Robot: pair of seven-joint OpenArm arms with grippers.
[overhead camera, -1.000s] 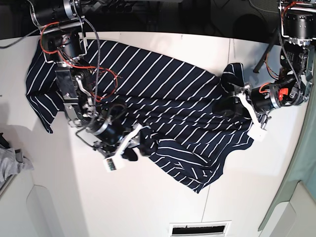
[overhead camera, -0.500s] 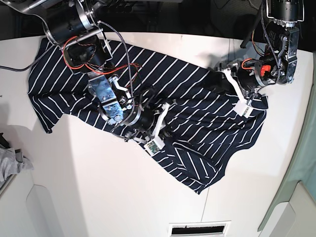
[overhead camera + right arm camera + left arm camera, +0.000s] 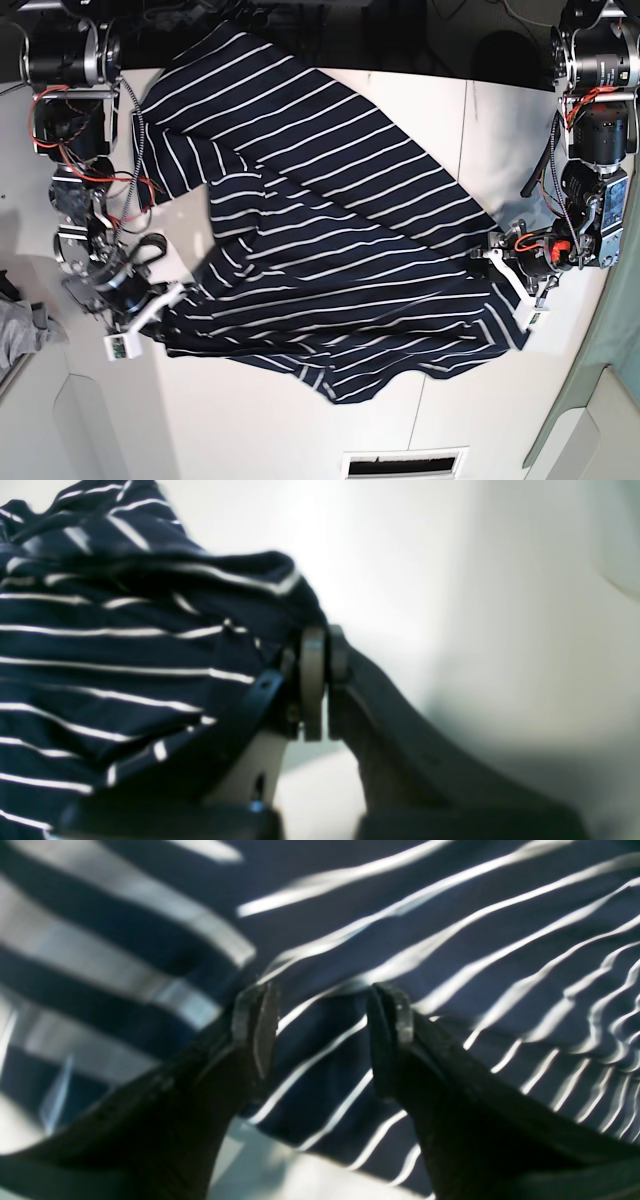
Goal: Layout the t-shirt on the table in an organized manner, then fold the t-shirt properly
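The right gripper [image 3: 320, 680] has its jaws pressed together on a bunched edge of the t-shirt [image 3: 125, 645], at the shirt's left side in the base view. The left gripper [image 3: 320, 1035] stands with jaws apart, hovering over striped cloth at the shirt's opposite edge; no cloth sits between them. The t-shirt [image 3: 330, 250] stretches diagonally across the table [image 3: 250, 420], its top corner past the far edge.

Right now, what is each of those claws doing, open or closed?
Left gripper: open, jaws apart over the t-shirt, gripping nothing.
Right gripper: shut, pinching a fold of the t-shirt.
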